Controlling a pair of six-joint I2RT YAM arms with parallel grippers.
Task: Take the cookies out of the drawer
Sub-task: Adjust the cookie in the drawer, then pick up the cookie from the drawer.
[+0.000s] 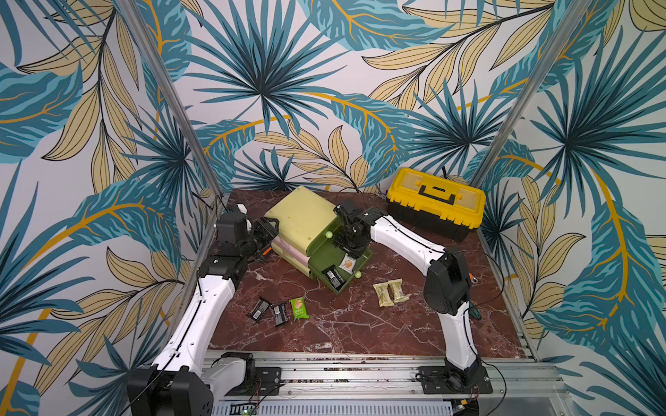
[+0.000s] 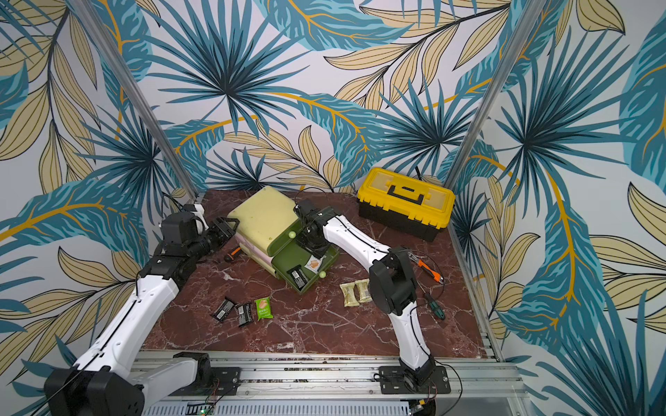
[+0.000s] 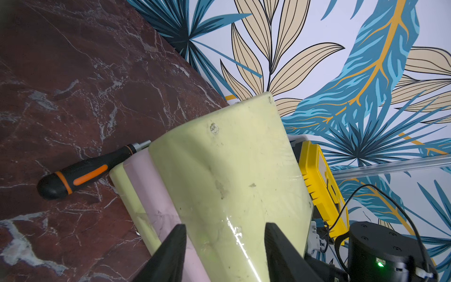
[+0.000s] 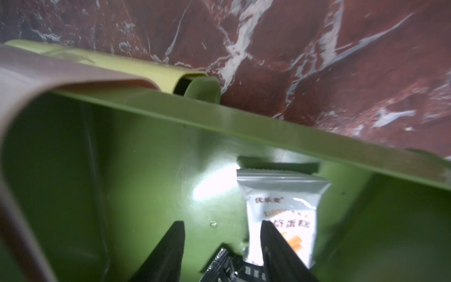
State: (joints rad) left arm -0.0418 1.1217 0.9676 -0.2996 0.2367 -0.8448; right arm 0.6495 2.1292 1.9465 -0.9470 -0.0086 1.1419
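The dark green drawer (image 1: 360, 261) is pulled out of a pale yellow-green cabinet (image 1: 304, 216). A white cookie packet (image 1: 347, 265) and a black one (image 1: 333, 277) lie inside it. My right gripper (image 1: 350, 251) hangs open inside the drawer. In the right wrist view this gripper (image 4: 222, 227) has the black packet (image 4: 227, 266) between its fingers, and the white packet (image 4: 280, 202) lies behind one finger. Two black packets (image 1: 268, 311), a green one (image 1: 299, 308) and two cream-yellow ones (image 1: 391, 292) lie on the table. My left gripper (image 3: 225, 234) is open at the cabinet's left side.
A yellow and black toolbox (image 1: 436, 205) stands at the back right. A black and orange screwdriver (image 3: 73, 177) lies beside the cabinet near my left gripper. Orange pliers (image 2: 429, 270) and a green screwdriver (image 2: 434, 306) lie behind the right arm.
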